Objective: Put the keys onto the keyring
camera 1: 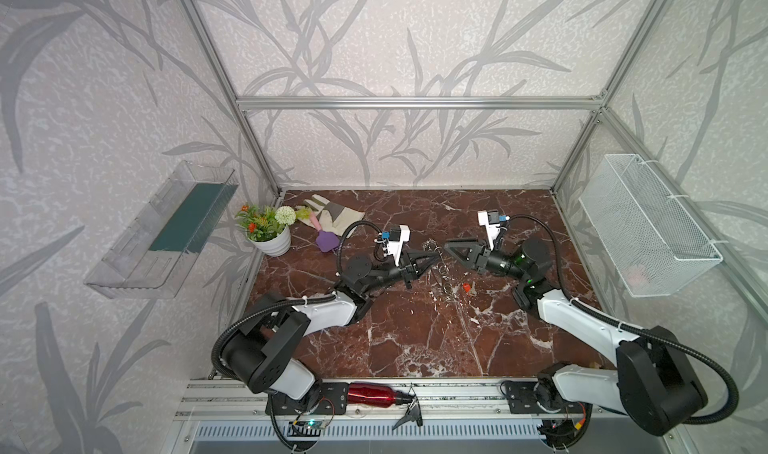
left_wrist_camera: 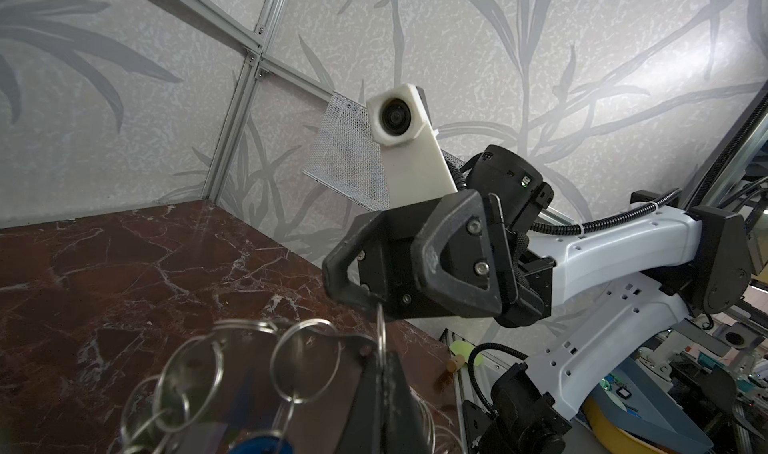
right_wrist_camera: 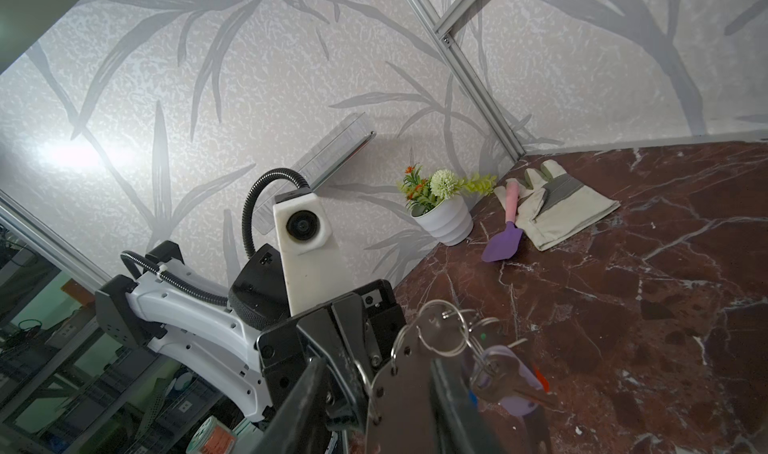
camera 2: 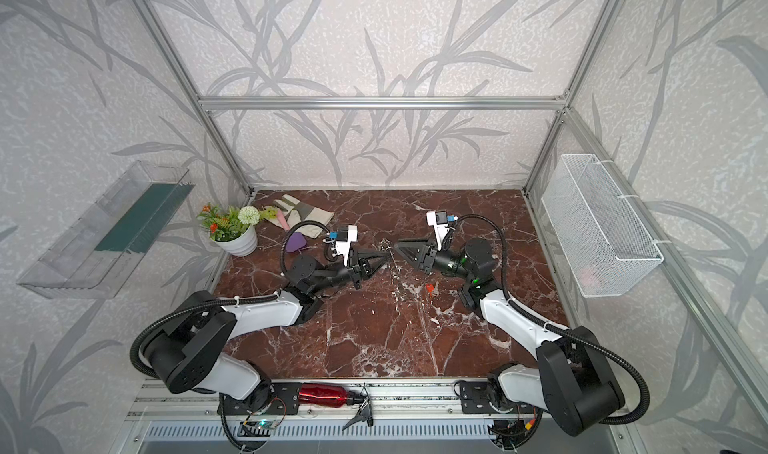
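Mostly hidden keyring (right_wrist_camera: 399,402), keys (right_wrist_camera: 500,383) blurred

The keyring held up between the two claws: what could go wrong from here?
1. The left gripper seems to hold the keyring by one edge. If the right gripper, jaws apart around it, closes off-centre, the keyring could twist or slip free.
2. The loose rings and hanging keys might snag on the jaws.
3. The red-orange key lies on the table beside the right arm, which might knock it away.
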Motion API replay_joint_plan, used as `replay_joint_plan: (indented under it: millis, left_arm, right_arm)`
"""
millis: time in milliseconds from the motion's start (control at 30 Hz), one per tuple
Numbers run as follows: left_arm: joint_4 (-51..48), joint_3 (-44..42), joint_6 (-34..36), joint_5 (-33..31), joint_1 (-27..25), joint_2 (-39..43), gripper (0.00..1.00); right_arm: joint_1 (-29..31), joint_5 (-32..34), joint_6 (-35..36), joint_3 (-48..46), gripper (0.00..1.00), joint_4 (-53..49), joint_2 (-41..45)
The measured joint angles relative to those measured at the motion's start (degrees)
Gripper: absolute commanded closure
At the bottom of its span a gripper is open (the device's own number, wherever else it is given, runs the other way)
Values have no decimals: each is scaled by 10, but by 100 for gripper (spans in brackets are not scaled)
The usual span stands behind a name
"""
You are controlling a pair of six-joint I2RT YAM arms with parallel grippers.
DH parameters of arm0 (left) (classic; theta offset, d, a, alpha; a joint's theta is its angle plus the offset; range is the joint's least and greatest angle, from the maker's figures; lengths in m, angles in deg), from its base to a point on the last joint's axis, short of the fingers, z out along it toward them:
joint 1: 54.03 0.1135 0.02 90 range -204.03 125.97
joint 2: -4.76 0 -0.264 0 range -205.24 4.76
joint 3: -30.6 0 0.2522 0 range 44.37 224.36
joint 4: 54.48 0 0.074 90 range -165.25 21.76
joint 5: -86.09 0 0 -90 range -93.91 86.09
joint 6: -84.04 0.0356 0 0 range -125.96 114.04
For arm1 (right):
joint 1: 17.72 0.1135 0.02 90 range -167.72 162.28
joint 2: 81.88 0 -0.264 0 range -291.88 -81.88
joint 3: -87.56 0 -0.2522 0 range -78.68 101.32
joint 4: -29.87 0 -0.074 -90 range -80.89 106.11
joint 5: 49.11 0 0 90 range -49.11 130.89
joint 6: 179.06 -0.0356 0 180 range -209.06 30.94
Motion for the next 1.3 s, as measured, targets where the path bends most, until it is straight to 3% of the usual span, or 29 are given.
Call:
replay_joint_plan:
  millis: [500,800,1300]
  left_arm:
    - [21,11,-12,6,1,-5,100]
    - [24,11,-15,5,4,-12,100]
    - [26,11,-61,-8,12,-17,100]
  right_arm:
    - [2,-30,-28,3,79,44,-35]
    - [2,-41,-39,4,100,67,-48]
    - [3,-33,-31,5,100,64,-55]
